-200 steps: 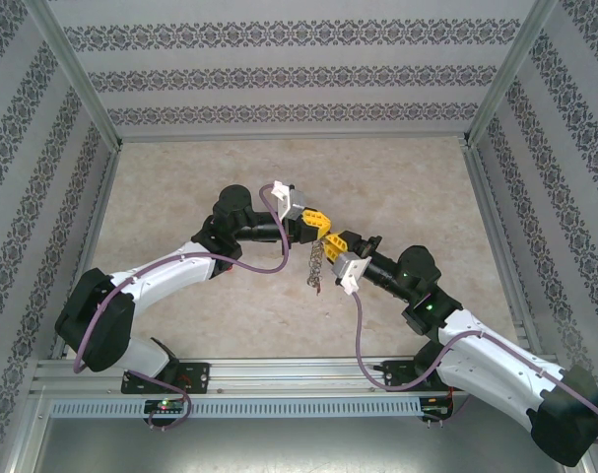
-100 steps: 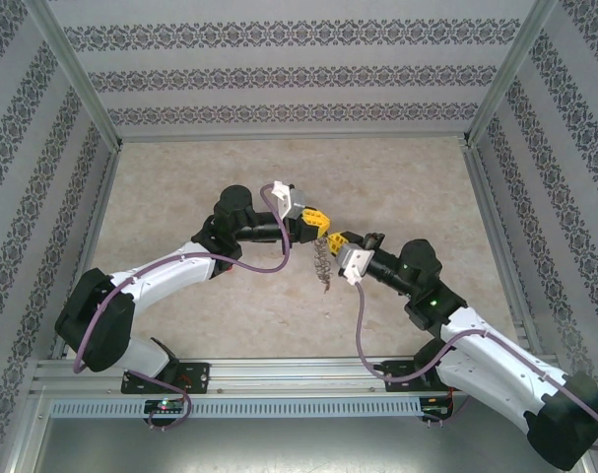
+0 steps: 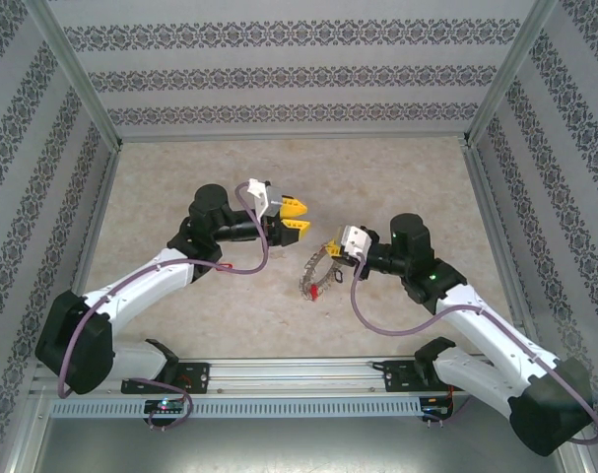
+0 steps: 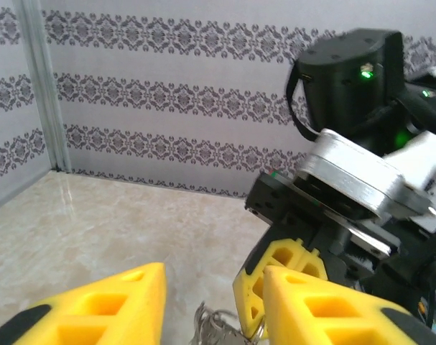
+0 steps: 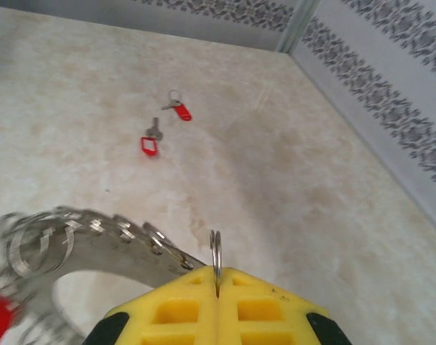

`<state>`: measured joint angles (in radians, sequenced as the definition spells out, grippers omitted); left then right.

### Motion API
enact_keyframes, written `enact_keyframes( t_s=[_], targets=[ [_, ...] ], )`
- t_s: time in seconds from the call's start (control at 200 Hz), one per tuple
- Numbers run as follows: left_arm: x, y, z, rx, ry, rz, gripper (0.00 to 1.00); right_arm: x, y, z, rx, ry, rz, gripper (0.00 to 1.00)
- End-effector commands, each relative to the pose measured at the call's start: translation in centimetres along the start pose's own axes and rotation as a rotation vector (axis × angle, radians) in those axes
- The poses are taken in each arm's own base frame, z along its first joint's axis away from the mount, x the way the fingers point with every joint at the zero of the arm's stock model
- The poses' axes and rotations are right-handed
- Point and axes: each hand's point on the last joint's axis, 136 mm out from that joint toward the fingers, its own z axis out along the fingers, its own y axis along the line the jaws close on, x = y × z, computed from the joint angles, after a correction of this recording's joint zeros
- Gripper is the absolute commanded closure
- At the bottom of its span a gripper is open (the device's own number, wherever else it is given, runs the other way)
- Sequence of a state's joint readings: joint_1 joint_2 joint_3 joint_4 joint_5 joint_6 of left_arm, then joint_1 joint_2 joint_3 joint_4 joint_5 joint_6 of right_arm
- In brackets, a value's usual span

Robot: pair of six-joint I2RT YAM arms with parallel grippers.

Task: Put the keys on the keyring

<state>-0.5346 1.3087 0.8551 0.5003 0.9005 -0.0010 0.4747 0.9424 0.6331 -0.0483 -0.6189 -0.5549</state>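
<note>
Beige stone table (image 3: 407, 177), grey flowery walls (image 3: 279, 74) around it. My right gripper (image 3: 335, 249) is pinched tight on the keyring (image 3: 313, 274). My left gripper (image 3: 306, 217) hangs half open just to the left. Two keys (image 5: 149, 144) with red tags lie farther off.

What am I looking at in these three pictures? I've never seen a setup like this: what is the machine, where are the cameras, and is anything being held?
These are two robot arms bolted at the near edge of a table, each ending in a yellow two-fingered tool. The top view looks down from above and behind them; the other two pictures come from a camera on each wrist. The right tool is shut on a small loop of the grey keyring and holds it by that loop. The left tool stands open nearby, holding nothing. A key with a red tag and a second red-tagged key lie loose on the table.
</note>
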Motion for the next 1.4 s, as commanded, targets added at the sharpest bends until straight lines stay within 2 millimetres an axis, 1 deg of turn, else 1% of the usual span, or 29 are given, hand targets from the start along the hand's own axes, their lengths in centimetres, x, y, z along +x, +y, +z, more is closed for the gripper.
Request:
enact_keyframes(
  t_s=[0.0, 0.095, 0.17, 0.29, 0.405, 0.505, 0.6, 0.804, 1.059, 1.194, 1.264, 1.394],
  targets=[
    [2.2, -1.8, -0.4, 0.094, 0.096, 0.014, 0.66, -2.7, 1.2, -0.7, -0.127, -0.069, 0.037, 1.0],
    [3.5, -2.3, -0.4, 0.125, 0.144, 0.013, 0.68, -2.4, 1.6, -0.7, -0.176, -0.038, 0.057, 1.0],
    [4.3, -2.6, -0.1, 0.142, 0.175, 0.031, 0.65, -2.0, 1.9, -0.7, -0.212, -0.005, 0.071, 1.0],
    [6.9, -3.8, 0.6, 0.196, 0.272, 0.074, 0.66, -1.8, 2.0, -0.5, -0.247, 0.011, 0.103, 1.0],
    [7.4, -3.9, 1.0, 0.214, 0.246, 0.077, 0.66, -2.1, 2.2, -0.5, -0.27, -0.012, 0.108, 1.0],
    [6.9, -4.1, 1.3, 0.226, 0.194, 0.089, 0.67, -2.7, 2.4, -0.6, -0.293, -0.059, 0.105, 1.0],
    [6.8, -4.2, 1.4, 0.233, 0.188, 0.093, 0.71, -3.2, 2.5, -0.7, -0.305, -0.087, 0.097, 1.0],
    [6.3, -4.5, 1.1, 0.23, 0.178, 0.117, 0.71, -4.1, 2.5, -1.0, -0.306, -0.136, 0.09, 1.0],
    [5.9, -5.4, 1.3, 0.269, 0.163, 0.121, 0.72, -4.2, 1.9, -1.0, -0.284, -0.16, 0.115, 1.0],
    [5.7, -5.5, 1.5, 0.272, 0.156, 0.126, 0.74, -4.2, 1.9, -1.0, -0.28, -0.154, 0.116, 1.0],
    [5.5, -5.4, 1.6, 0.269, 0.154, 0.13, 0.75, -3.8, 1.8, -1.0, -0.272, -0.138, 0.121, 1.0],
    [5.1, -5.1, 1.8, 0.244, 0.152, 0.145, 0.76, -3.3, 2.0, -0.9, -0.275, -0.11, 0.125, 1.0]
  ],
)
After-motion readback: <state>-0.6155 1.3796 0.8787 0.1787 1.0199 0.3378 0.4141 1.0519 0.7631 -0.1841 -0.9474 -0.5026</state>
